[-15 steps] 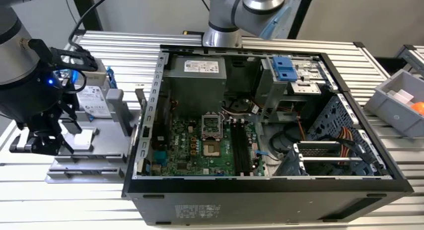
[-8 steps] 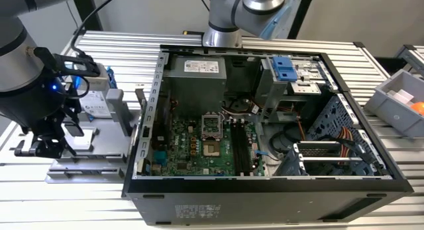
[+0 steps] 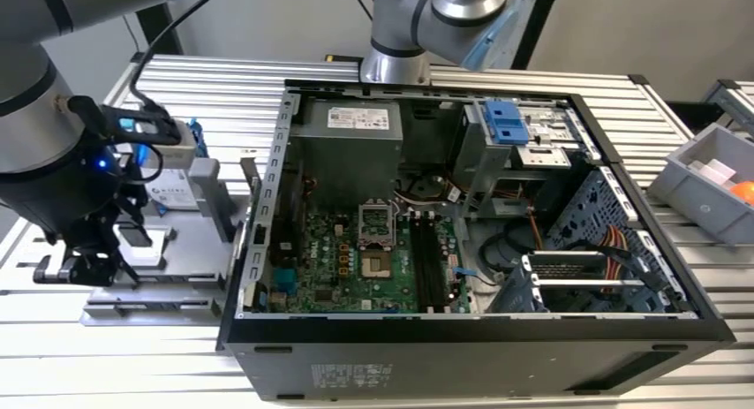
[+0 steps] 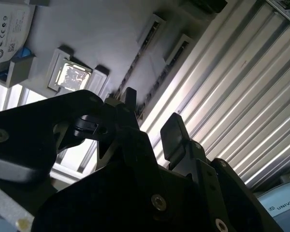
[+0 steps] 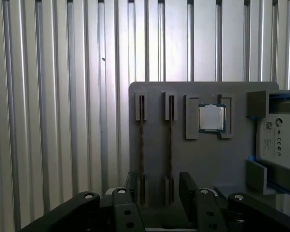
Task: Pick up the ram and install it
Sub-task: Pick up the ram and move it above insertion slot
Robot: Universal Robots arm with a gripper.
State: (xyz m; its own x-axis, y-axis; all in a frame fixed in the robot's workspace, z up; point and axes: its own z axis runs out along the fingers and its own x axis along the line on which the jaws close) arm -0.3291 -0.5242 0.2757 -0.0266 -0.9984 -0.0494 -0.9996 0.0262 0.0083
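Hovering open-fingered and empty over the grey holder (image 5: 208,164) on the tabletop (image 5: 63,96), the claw (image 5: 159,186) sits just above the ram (image 5: 170,145), which stands on edge in its slot; pickup and installation in the motherboard (image 3: 342,268) both seem left to do.

A slatted aluminium table (image 3: 659,126) is brightly lit, its ribs streaked with reflections. Behind the table a plain grey wall (image 3: 637,29) is seen.

We can read "UNIVERS" at the second wrist view's lower right. Small print marks the power-supply label (image 3: 357,117) at the exterior view's upper centre, the case sticker (image 3: 350,374) at lower centre, and the hard-drive label (image 5: 279,143) in the first wrist view.
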